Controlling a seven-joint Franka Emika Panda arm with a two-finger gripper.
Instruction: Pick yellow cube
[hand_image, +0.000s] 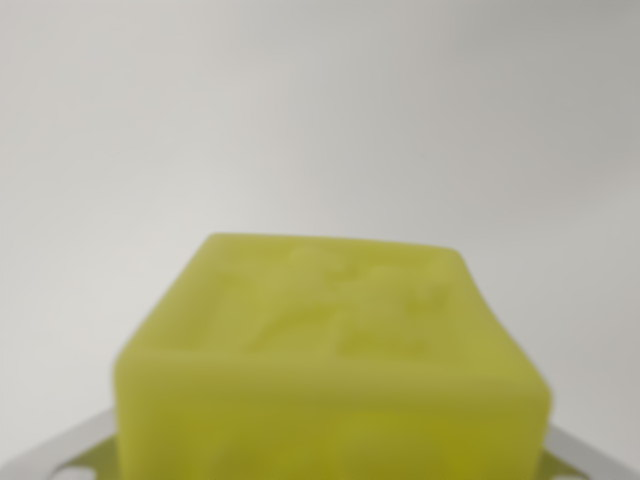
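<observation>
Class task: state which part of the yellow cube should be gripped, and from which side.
Grip the yellow cube across its two flat side faces, coming from above. Those faces look roughly parallel, while the top carries raised relief. The view is blurred.

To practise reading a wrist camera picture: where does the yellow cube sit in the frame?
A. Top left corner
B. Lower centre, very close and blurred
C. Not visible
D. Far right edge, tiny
B: the yellow cube fills the lower middle of the wrist view, large and out of focus, against a plain pale surface.
</observation>
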